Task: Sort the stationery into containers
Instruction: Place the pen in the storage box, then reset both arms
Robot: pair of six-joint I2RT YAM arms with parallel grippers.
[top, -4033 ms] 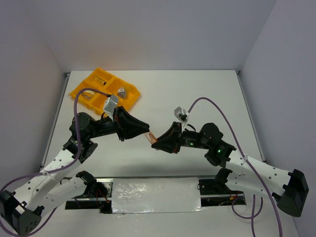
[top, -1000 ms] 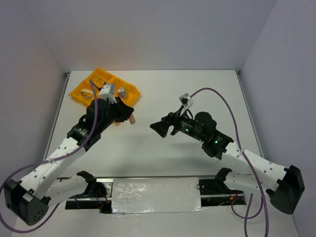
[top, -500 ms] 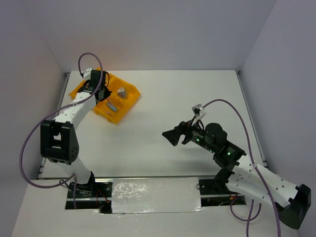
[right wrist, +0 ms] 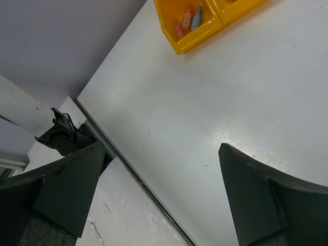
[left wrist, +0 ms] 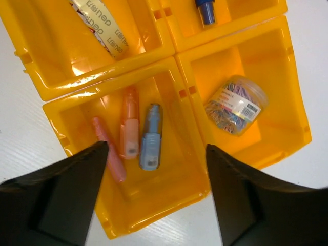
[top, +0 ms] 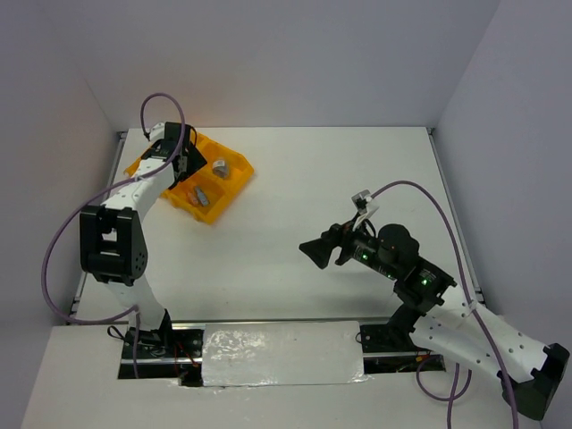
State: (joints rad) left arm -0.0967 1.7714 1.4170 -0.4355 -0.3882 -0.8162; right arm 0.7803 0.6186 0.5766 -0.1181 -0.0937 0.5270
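In the left wrist view, the orange-yellow tray [left wrist: 169, 205] has four compartments. One holds the beige tape ring [left wrist: 100, 28], one the blue-and-white tube [left wrist: 206, 10], and one the small round jar [left wrist: 236, 105]. The fourth holds the pink piece [left wrist: 108, 151], orange piece [left wrist: 129, 128] and light-blue piece [left wrist: 150, 137] side by side. My left gripper [left wrist: 156, 147] hangs open just above that fourth compartment, with nothing between its fingers. From above, the left gripper [top: 185, 164] is over the tray [top: 234, 184]. My right gripper [top: 315, 252] is open and empty over the bare table.
The tray [right wrist: 195, 43] sits at the far left corner of the white table [top: 340, 179], close to the left wall. Grey walls enclose the table on three sides. A metal rail [top: 286, 326] runs along the near edge between the arm bases.
My left arm swung from mid-table to the tray and its gripper opened; the orange piece it carried now lies in the compartment. My right arm drew back to the right.
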